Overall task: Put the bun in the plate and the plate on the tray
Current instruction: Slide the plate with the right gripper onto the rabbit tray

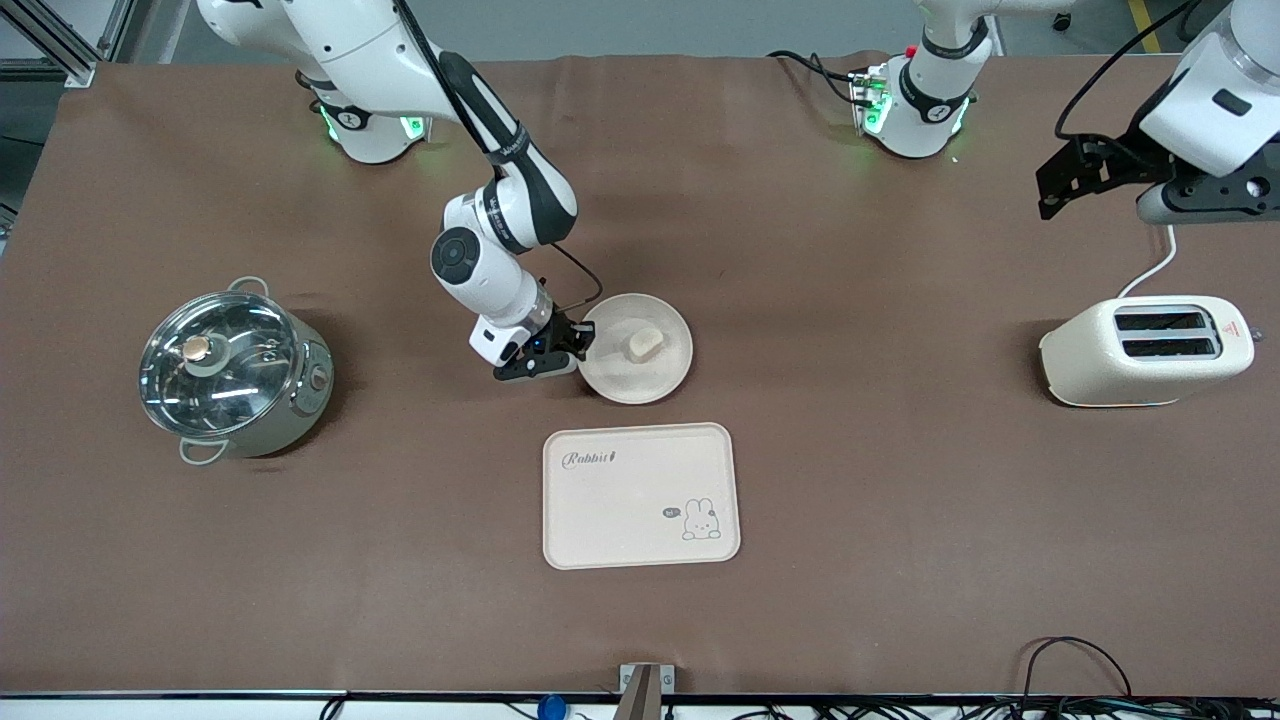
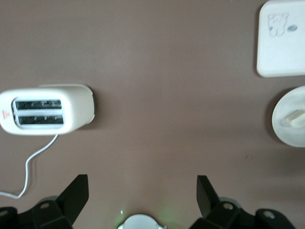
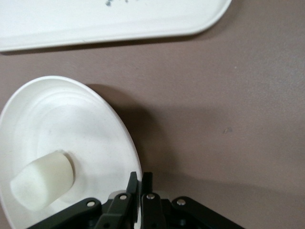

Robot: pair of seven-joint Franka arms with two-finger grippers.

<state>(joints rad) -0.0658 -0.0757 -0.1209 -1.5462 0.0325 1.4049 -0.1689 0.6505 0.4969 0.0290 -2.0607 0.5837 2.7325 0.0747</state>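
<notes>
The cream-white bun [image 1: 641, 342] lies in the round plate [image 1: 660, 385] at mid table. My right gripper [image 1: 579, 345] is shut on the plate's rim at the edge toward the right arm's end; in the right wrist view the fingers [image 3: 141, 183] pinch the rim of the plate [image 3: 57, 119], with the bun [image 3: 43, 180] inside. The Rabbit tray [image 1: 640, 496] lies flat just nearer the front camera than the plate; it also shows in the right wrist view [image 3: 95, 21]. My left gripper [image 1: 1060, 190] is open and empty, up above the table near the toaster.
A cream toaster [image 1: 1150, 350] with a white cord stands toward the left arm's end. A steel pot with a glass lid [image 1: 232, 368] stands toward the right arm's end. In the left wrist view the toaster [image 2: 45, 111], tray [image 2: 282, 40] and plate [image 2: 291, 117] show.
</notes>
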